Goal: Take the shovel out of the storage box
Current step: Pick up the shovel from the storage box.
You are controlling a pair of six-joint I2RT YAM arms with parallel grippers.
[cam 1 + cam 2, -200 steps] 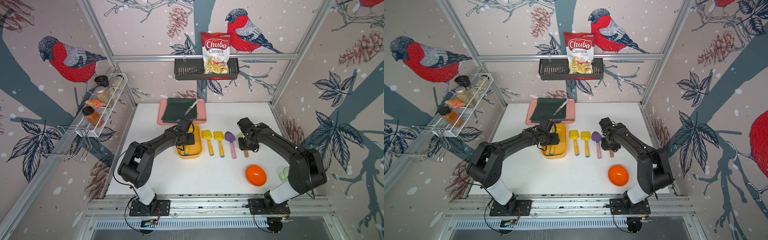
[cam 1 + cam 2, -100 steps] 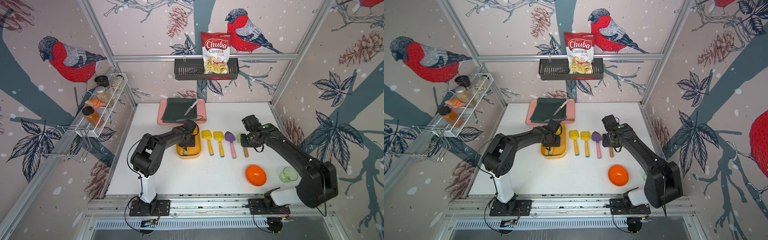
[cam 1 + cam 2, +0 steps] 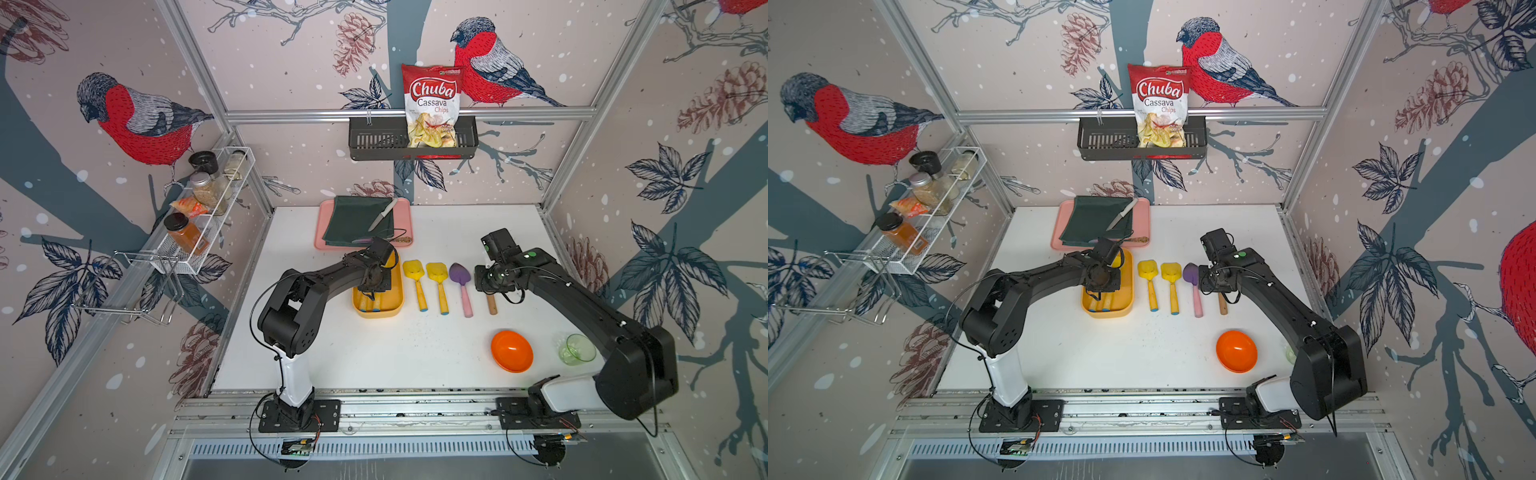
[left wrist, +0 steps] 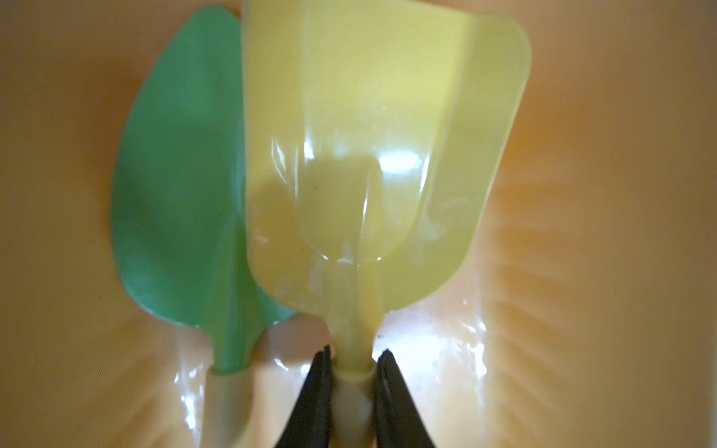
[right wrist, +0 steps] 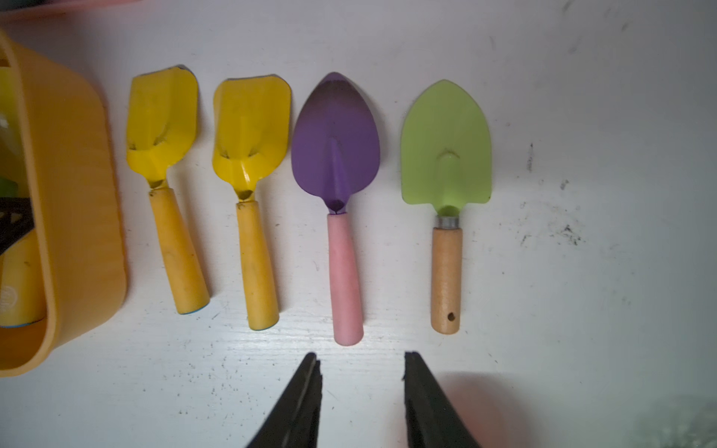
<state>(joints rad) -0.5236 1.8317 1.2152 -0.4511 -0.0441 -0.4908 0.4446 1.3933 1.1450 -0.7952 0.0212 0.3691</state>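
The yellow-orange storage box (image 3: 379, 311) sits left of centre on the table in both top views, also box (image 3: 1108, 312). My left gripper (image 3: 374, 283) reaches down into it. In the left wrist view my left gripper (image 4: 355, 358) is shut on the neck of a pale yellow shovel (image 4: 380, 155) that lies on the box floor (image 4: 582, 232). A green shovel (image 4: 174, 194) lies beside it, partly under its blade. My right gripper (image 5: 362, 357) is open and holds nothing; it hovers over the table near the row of shovels, right gripper (image 3: 488, 280).
Right of the box lie two yellow shovels (image 5: 163, 128) (image 5: 250, 128), a purple one with a pink handle (image 5: 335, 143) and a green one with a wooden handle (image 5: 446, 147). An orange bowl (image 3: 511, 351) and a green glass (image 3: 577, 349) stand front right. A pink tray (image 3: 320, 224) with cloth and knife is behind.
My left gripper has closed onto the yellow shovel in the box. Both arms' elbows have shifted, while the right gripper stays open over the row of shovels.
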